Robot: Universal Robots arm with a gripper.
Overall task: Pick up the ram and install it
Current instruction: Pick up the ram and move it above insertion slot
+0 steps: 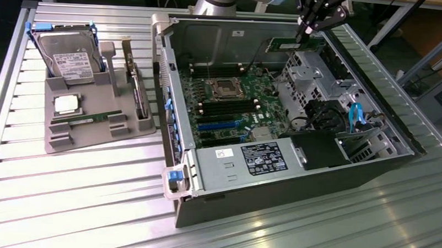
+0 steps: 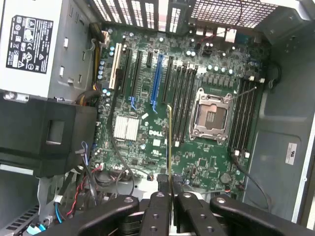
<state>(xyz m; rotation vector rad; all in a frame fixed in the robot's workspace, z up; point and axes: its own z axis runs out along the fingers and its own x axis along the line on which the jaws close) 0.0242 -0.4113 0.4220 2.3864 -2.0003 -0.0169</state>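
the black two-fingered gripper [image 1: 305, 34] [image 2: 170, 197] is closed on the ram [image 1: 294, 45] [image 2: 170, 142], a long, thin green circuit-board stick. the fingers pinch its flat faces at one long edge. in the wrist view the stick is seen edge-on, a fine yellowish line running straight out from between the fingertips [image 2: 158, 199].

in the exterior view the stick lies level, just under the gripper, close to the upper rim of the open dark grey metal computer case [image 1: 293, 176] and above a bare steel drive cage [image 1: 311, 72]. nothing touches the stick's free long edge or its two short ends.

beneath the gripper, with open air between, sits the green motherboard [image 1: 229, 102] [image 2: 162, 128]. the square silver-framed processor socket [image 1: 226, 87] [image 2: 212, 115] sits off to one side of the stick's line. black memory slots [image 2: 182, 98] run in parallel rows on the near side of the socket, and another bank [image 2: 244, 118] lies on its far side. the stick is parallel to these rows and its outer end falls just beside the nearer bank, not over a slot.

farther from the gripper, a grey power supply box with a label [image 1: 260, 158] [image 2: 29, 39] fills one corner of the case.

outside the case, to the exterior view's left, a grey moulded parts tray [image 1: 81, 138] rests on the slatted aluminium table [image 1: 71, 201]. it holds a silver hard drive with a white label [image 1: 70, 61] and a square silver processor chip [image 1: 67, 104].
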